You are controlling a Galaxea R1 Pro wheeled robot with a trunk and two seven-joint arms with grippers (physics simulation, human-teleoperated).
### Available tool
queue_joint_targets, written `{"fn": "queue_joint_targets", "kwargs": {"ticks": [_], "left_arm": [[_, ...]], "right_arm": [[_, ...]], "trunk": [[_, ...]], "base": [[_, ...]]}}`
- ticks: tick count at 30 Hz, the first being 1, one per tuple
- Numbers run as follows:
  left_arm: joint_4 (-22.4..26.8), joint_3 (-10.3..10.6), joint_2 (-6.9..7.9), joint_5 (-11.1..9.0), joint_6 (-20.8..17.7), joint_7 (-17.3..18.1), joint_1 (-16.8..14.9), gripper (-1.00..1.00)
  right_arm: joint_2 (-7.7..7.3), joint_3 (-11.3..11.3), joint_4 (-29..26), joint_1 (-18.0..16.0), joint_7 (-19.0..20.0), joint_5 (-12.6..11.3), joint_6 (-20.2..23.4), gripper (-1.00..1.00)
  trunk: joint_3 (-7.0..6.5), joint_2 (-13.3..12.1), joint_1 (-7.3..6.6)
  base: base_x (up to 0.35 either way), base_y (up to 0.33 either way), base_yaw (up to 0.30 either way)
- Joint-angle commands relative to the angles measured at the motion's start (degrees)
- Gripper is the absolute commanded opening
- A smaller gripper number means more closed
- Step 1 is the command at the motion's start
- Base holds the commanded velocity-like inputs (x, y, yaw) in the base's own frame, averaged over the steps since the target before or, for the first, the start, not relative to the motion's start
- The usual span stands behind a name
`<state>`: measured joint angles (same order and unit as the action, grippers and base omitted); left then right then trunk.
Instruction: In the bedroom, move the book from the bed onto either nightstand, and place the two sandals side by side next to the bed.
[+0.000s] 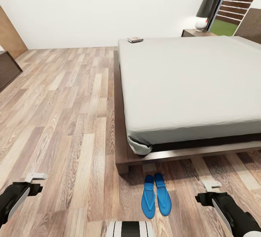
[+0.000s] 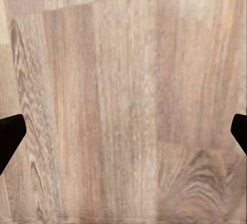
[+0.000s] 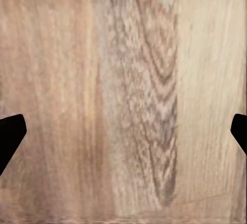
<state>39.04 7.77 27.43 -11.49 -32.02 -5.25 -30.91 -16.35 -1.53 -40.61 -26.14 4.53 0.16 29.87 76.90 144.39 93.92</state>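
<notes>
On the floor at the bed's near corner, from the head view, I see the two sandals lying side by side, touching, just off the wood base. The book sits on the mattress's far left corner. A nightstand stands past the bed's far edge, carrying a lamp. My left gripper and right gripper hang low over bare planks, either side of the sandals, nothing in them.

Left wrist view: plank floor below, dark fingertips at the frame's sides, spread wide, released.

Right wrist view: same, floor under wide-apart fingertips, released, holding nothing.
</notes>
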Motion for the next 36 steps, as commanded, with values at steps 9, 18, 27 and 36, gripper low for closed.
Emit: {"fn": "queue_joint_targets", "kwargs": {"ticks": [9,18,27,36], "left_arm": [[-11.6,0.5,0.08,-0.4,5.0,-0.5,0.0,1.0],[-15.8,0.7,0.04,-0.3,8.9,-0.5,1.3,1.0],[-24.1,0.8,-0.85,-0.6,16.1,-0.6,2.0,1.0],[-30.8,0.6,-6.45,-0.7,24.6,-0.6,2.4,1.0]], "right_arm": [[-1.83,-0.1,0.0,4.5,0.2,0.0,0.7,1.0],[-2.05,-0.2,2.8,6.3,0.0,0.0,0.4,1.0],[-1.91,-0.3,6.2,6.7,-0.2,0.1,-0.4,1.0],[-1.62,-0.5,10.4,6.8,-0.3,0.1,-4.4,1.0]], "trunk": [[-1.96,-0.1,-0.24],[-3.95,-0.2,-0.47],[-5.95,-0.3,-0.7],[-7.94,-0.5,-0.94]], "base": [[0.0,0.0,0.0],[0.0,0.0,0.0],[0.0,0.0,0.0],[0.0,0.0,0.0]]}}
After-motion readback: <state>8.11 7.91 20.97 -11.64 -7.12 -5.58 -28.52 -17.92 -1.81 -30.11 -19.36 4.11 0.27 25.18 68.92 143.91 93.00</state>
